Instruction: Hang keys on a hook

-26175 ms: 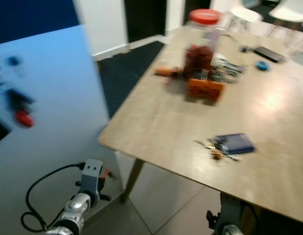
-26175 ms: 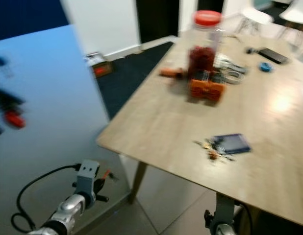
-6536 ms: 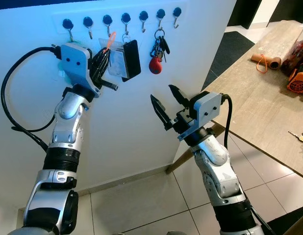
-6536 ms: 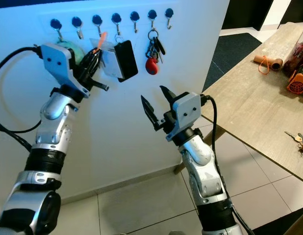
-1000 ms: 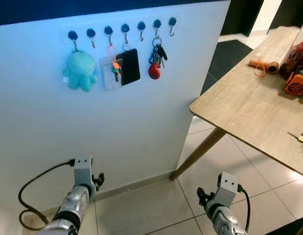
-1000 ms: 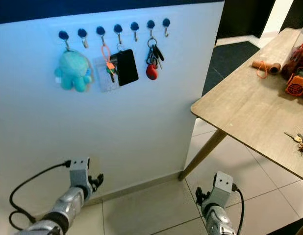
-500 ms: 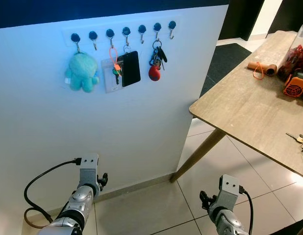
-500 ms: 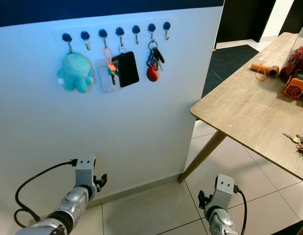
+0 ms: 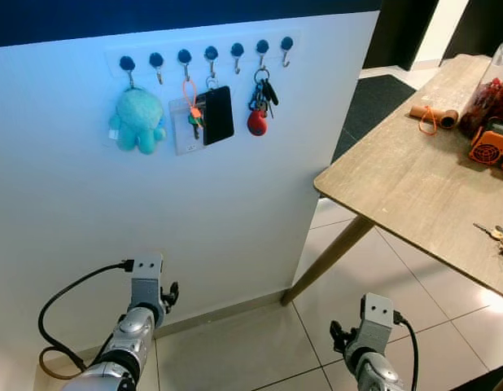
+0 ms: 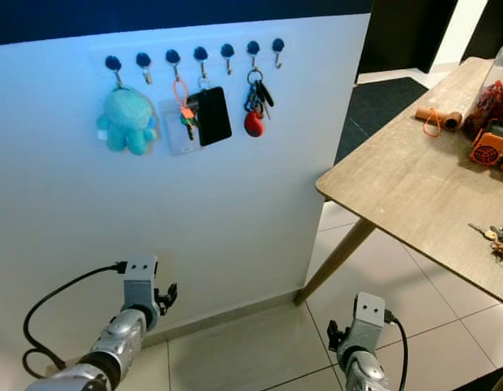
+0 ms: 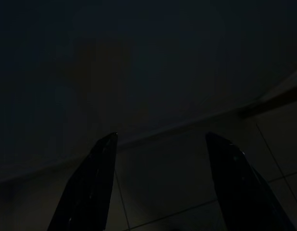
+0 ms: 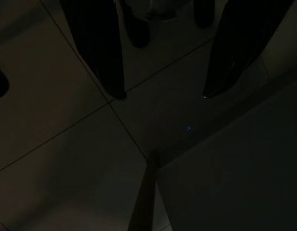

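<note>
White wall [image 9: 235, 195] fills the scene ahead, with a row of hooks [image 9: 207, 54] set near its top; a teal plush [image 9: 137, 120] is hung from one hook, a badge [image 9: 185, 125] and a dark card [image 9: 218, 115] from the middle ones, and keys [image 9: 259, 104] with a red fob from a hook near the right end; a second bunch of keys [image 9: 500, 237] is seen lying on the wooden table [image 9: 398, 179] to the right, well apart from the hooks; both arms are hung low over the tiled floor [image 9: 251, 350]; the left gripper [image 11: 160, 183] is spread and holds nothing; the right gripper [image 12: 163, 96] is likewise parted and bare.
</note>
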